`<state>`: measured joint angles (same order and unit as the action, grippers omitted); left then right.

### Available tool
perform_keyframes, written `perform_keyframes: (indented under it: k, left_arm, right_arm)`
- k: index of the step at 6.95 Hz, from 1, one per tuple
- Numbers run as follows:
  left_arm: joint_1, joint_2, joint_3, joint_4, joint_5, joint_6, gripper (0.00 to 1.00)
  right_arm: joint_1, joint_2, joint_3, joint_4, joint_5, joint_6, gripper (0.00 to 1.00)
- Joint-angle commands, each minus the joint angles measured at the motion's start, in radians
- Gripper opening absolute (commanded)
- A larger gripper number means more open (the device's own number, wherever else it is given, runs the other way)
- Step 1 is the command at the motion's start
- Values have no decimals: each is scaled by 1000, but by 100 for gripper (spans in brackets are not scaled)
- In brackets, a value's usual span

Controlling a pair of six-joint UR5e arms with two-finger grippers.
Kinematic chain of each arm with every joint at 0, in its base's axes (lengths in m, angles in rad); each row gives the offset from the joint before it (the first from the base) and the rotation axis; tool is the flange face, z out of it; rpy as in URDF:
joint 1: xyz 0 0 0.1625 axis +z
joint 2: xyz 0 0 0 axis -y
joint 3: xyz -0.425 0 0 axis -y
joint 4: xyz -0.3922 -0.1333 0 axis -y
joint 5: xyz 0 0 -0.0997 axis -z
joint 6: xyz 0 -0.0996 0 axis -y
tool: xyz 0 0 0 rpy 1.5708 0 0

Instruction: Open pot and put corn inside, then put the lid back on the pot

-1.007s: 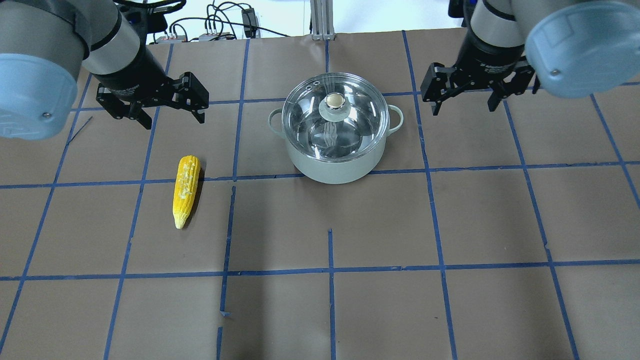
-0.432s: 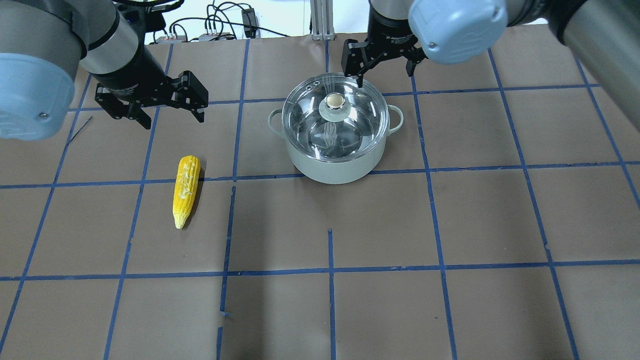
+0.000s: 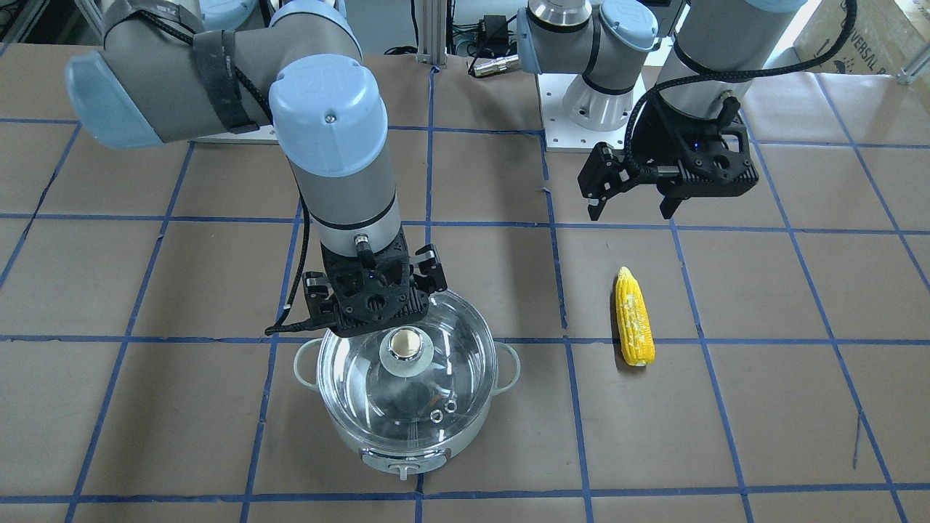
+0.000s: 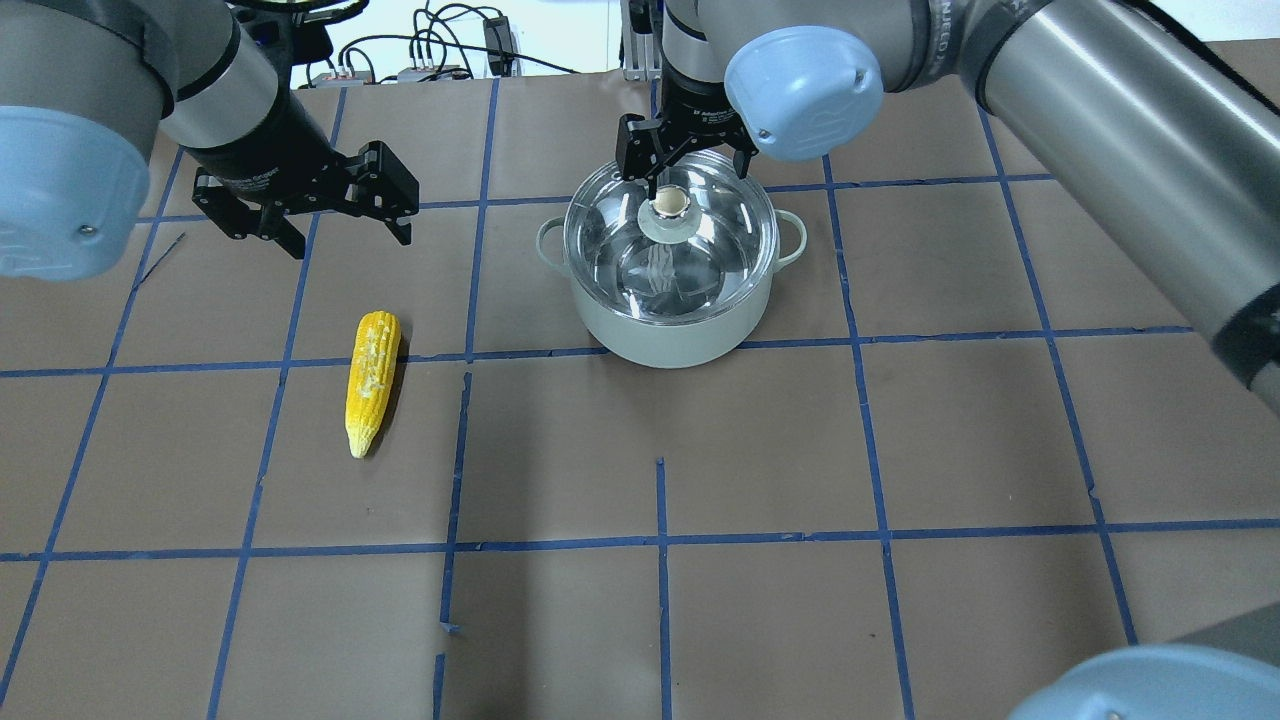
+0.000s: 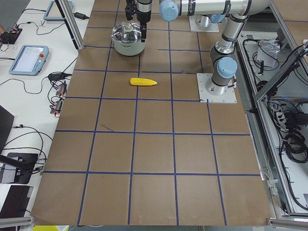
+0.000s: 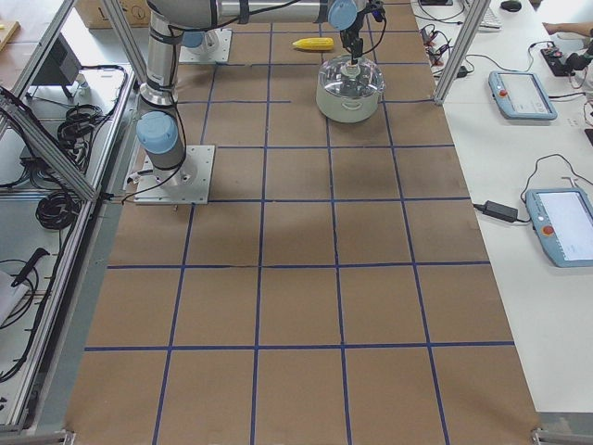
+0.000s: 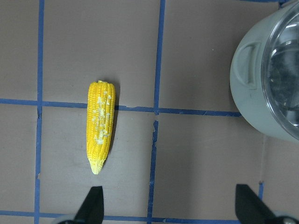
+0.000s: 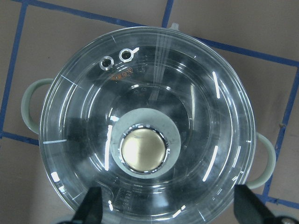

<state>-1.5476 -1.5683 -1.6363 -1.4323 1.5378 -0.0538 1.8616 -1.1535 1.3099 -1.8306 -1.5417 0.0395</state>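
Observation:
The mint-green pot [image 4: 668, 338] stands at the table's middle back with the clear glass lid [image 4: 700, 262] on it. The lid's beige knob [image 4: 668, 203] also shows in the right wrist view [image 8: 143, 150]. My right gripper [image 4: 697, 180] is open and hovers just above the knob, apart from it, with one jaw on each side. The yellow corn [image 4: 372, 380] lies flat on the table left of the pot, its tip toward the front. My left gripper [image 4: 349, 243] is open and empty, above the table behind the corn [image 7: 100, 126].
Brown paper with a blue tape grid covers the table [image 4: 760, 450]. Cables and a power strip [image 4: 430, 60] lie past the back edge. Tablets [image 6: 523, 93] sit on side benches. The pot's side handles [image 8: 29, 105] stick out left and right.
My right arm has swung left from beside the pot to over the lid, with its gripper still open. The left arm, corn, pot and lid have not moved.

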Motion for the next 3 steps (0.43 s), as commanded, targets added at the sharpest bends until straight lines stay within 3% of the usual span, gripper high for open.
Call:
perform_keyframes:
  k: [1,3]
  left_arm:
    - [-5,-2,0,-2,7,-32,100]
    - [-5,13,-2,-2,8,-27,100]
  right_arm:
    - [7,31,-6,-28,-3,-1,100]
    - [7,60,-8,-61,-5,0,99]
